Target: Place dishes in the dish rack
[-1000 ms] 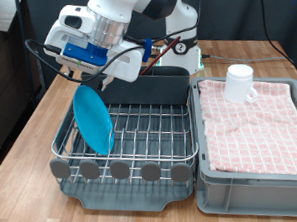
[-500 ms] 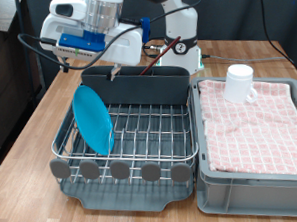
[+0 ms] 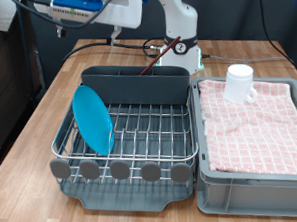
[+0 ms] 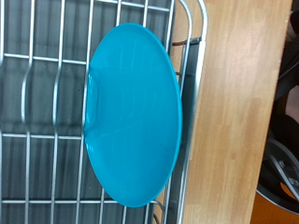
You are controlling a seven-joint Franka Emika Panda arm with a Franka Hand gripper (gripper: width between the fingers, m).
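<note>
**Plate stands in the rack, cup and spoon wait outside the grid**

The light-blue plate [image 3: 92, 120] stands on its edge in the wire dish rack [image 3: 140, 141], at the exterior view's left side, leaning a little between the wires. In the wrist view the plate [image 4: 133, 112] fills the middle of the picture, with the rack wires [image 4: 37, 121] behind it and the wooden table [image 4: 238, 103] beside the rack. The plate is round, smooth and of one plain colour, with a low rim. I judge it stiff, rather light, and somewhat slippery; it could chip if it falls, so the rim edge is the good place to pinch it.

The small white cup [image 3: 239, 82] sits on the pink checked cloth [image 3: 254, 120] in the grey bin [image 3: 254, 181], at the exterior view's right, well apart from the plate. It looks light and hard, and its wall at the open mouth seems the natural place to take it. A reddish-brown spoon handle [image 3: 158, 56] stands out of the dark grey caddy [image 3: 137, 87] at the back of the rack.

The gripper fingers do not show in the wrist view; they are at the exterior view's top left, and the claw is wide apart
</note>
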